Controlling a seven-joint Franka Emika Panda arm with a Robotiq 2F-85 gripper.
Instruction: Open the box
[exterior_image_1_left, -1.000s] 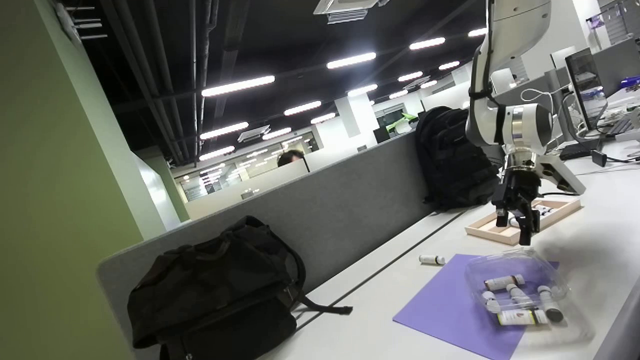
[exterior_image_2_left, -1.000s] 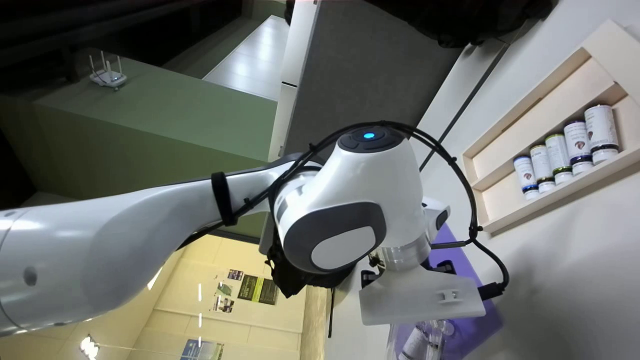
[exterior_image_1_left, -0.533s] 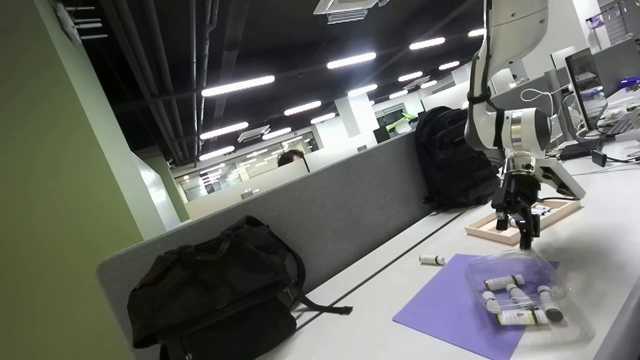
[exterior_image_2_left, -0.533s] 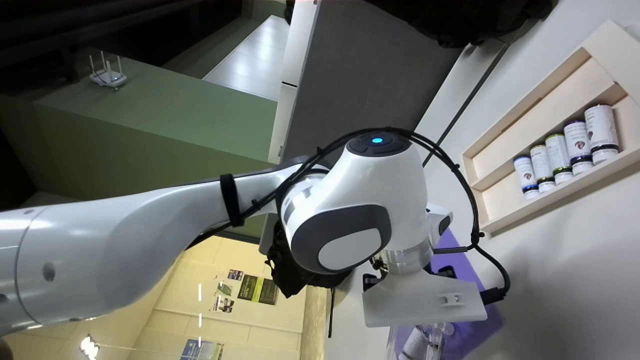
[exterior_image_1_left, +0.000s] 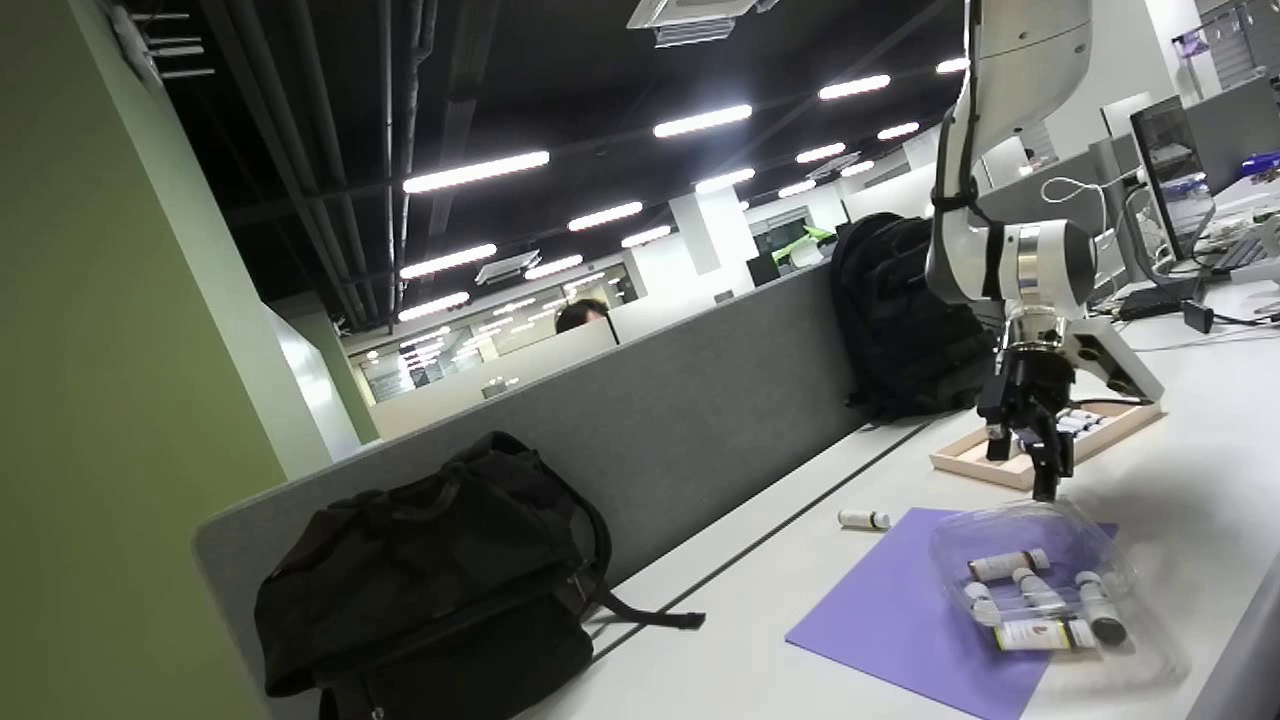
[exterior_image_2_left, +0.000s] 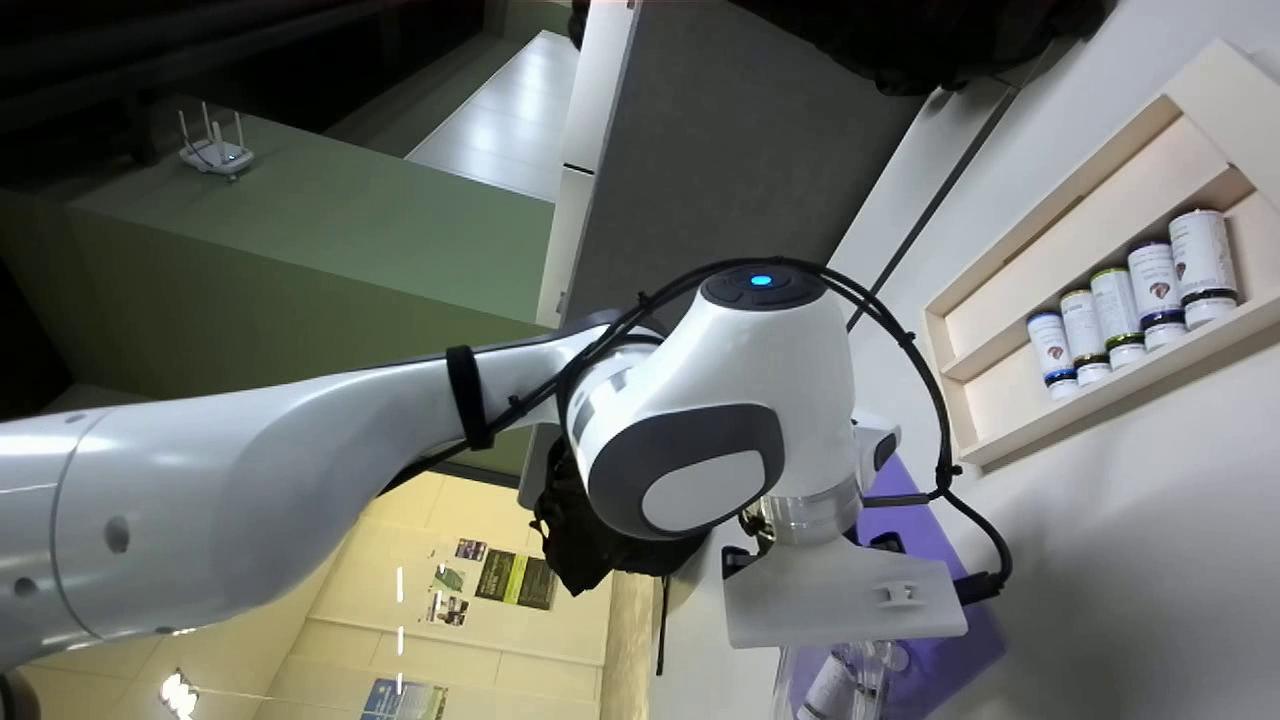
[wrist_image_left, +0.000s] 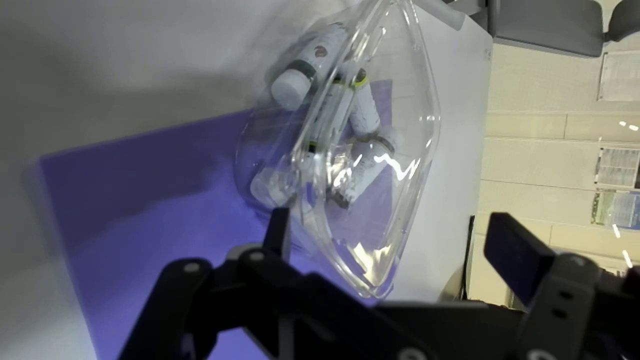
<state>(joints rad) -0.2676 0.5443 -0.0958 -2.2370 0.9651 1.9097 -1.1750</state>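
In an exterior view, my claw (exterior_image_1_left: 1020, 476) hangs with its two fingers (exterior_image_1_left: 1046, 470) spread, one tip right by the edge of the clear plastic box (exterior_image_1_left: 1085, 540) — I can't tell if they touch. That box sits partly on the purple sheet (exterior_image_1_left: 880, 610) and partly on the white table (exterior_image_1_left: 700, 670), and little bottles (exterior_image_1_left: 1045, 634) show through it. A loose bottle (exterior_image_1_left: 858, 519) lies just beside the sheet. The wooden box (exterior_image_1_left: 983, 472) is behind the claw.

In an exterior view, the white arm (exterior_image_2_left: 760, 360) hides most of my claw. I can see right into the wooden box (exterior_image_2_left: 1110, 394): five bottles (exterior_image_2_left: 1116, 308) in a row.

In the wrist view, the fingers are wide apart, and a corner of the clear plastic box (wrist_image_left: 367, 280) shows between them — I can't tell if that box is fully closed.
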